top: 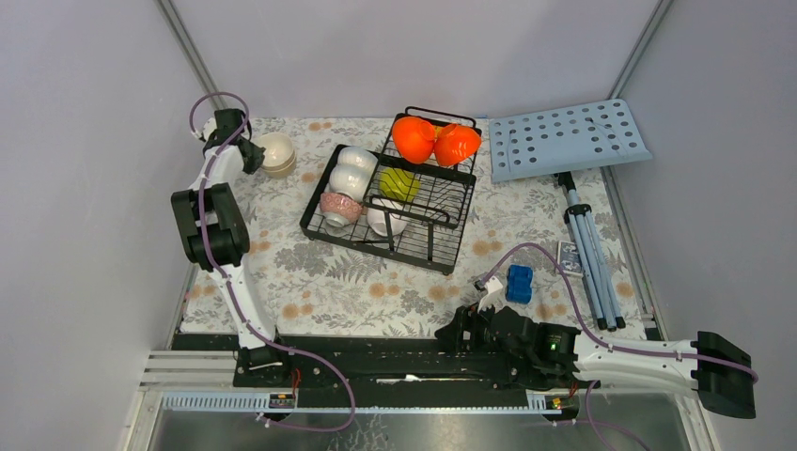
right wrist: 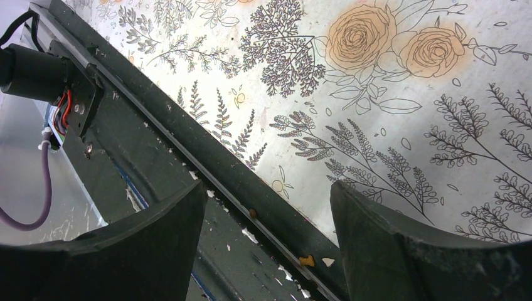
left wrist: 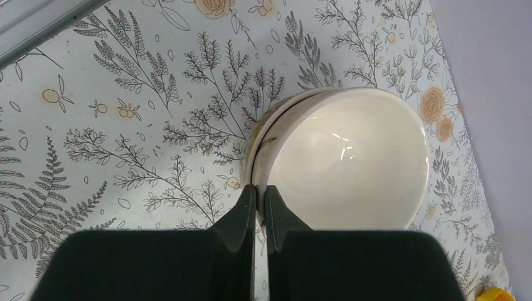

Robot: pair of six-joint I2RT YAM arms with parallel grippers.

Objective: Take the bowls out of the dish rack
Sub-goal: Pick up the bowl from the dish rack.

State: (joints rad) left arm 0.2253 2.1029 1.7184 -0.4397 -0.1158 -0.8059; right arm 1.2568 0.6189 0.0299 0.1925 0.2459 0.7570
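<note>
The black wire dish rack [top: 434, 242] stands mid-table. It holds two orange bowls [top: 414, 138] in its raised basket, a yellow-green bowl [top: 399, 183], white bowls [top: 355, 169] and a pink-speckled bowl [top: 340, 207]. At the far left, outside the rack, a cream bowl [top: 278, 153] sits nested on another on the cloth. My left gripper [left wrist: 260, 199] is shut on the rim of that upper cream bowl [left wrist: 351, 157], one finger inside and one outside. My right gripper [right wrist: 266, 232] stands open and holds nothing, low over the black base rail [right wrist: 157, 157] at the table's near edge.
A light-blue perforated board [top: 567, 139] lies at the back right, with a folded tripod [top: 590, 254] below it. A blue block [top: 519, 282] and a small card [top: 568, 256] lie near the right arm [top: 526, 338]. Walls close in at left and right.
</note>
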